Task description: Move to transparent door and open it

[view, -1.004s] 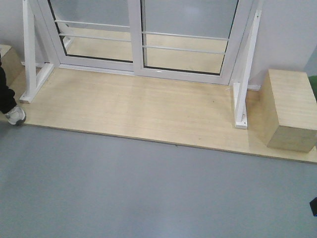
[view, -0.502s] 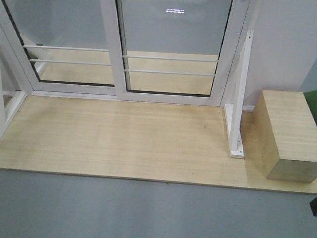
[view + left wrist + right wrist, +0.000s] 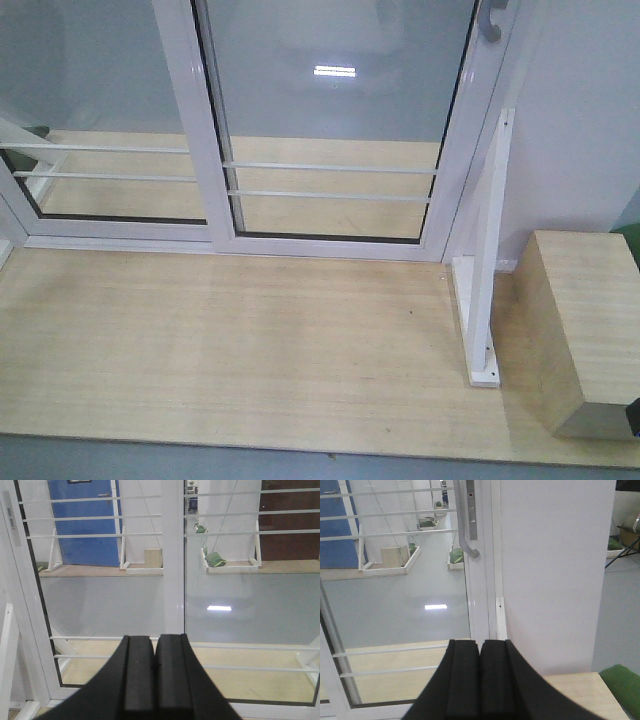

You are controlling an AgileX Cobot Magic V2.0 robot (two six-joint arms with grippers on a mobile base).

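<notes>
Left gripper (image 3: 155,667) and right gripper (image 3: 480,672) have jaws together; transparent door (image 3: 335,120), upper right, seems shut at its right edge

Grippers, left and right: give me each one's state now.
Left gripper: shut, empty.
Right gripper: shut, empty, not on the handle.

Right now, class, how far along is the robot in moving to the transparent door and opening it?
Done: the approach looks partly finished; the transparent door fills the front view across the wooden platform. In hand: nothing; the right gripper and left gripper are shut, short of the glass. Left: the rest of the approach, grasping the handle and sliding the door, which looks closed.
</notes>
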